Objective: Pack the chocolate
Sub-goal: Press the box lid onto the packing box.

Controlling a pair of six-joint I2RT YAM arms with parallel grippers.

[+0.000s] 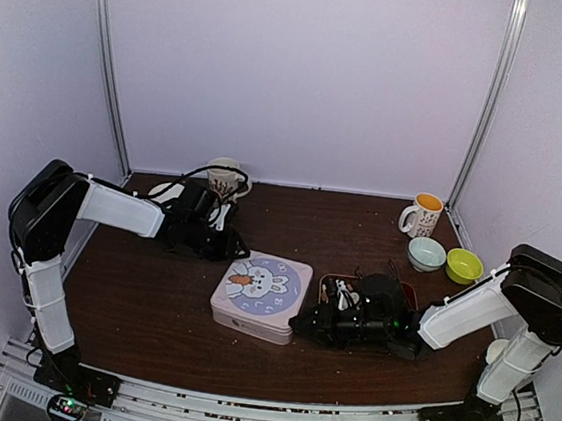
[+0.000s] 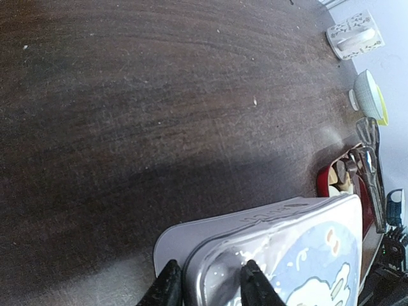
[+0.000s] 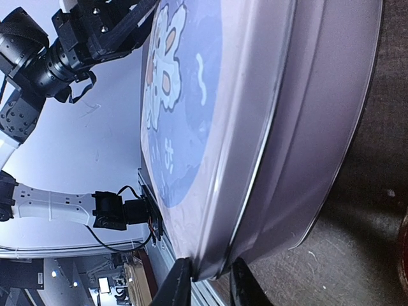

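A pale pink tin with a blue bunny lid (image 1: 262, 291) sits mid-table. My left gripper (image 1: 231, 247) is at its far left corner; in the left wrist view the gripper (image 2: 210, 288) has its fingers part open across the lid's corner rim (image 2: 217, 258). My right gripper (image 1: 305, 324) is at the tin's near right corner; in the right wrist view the gripper (image 3: 209, 284) is pinched on the lid's edge (image 3: 255, 191). The chocolate (image 2: 341, 177), cream and tan pieces, lies in a red tray (image 1: 334, 279) right of the tin, mostly hidden by the right arm.
Metal tongs (image 2: 372, 167) lie over the red tray. A white mug (image 1: 226, 177) and white plate (image 1: 165, 191) stand at the back left. An orange-lined mug (image 1: 423, 215), a pale blue bowl (image 1: 425, 253) and a yellow-green bowl (image 1: 464, 265) stand at the back right.
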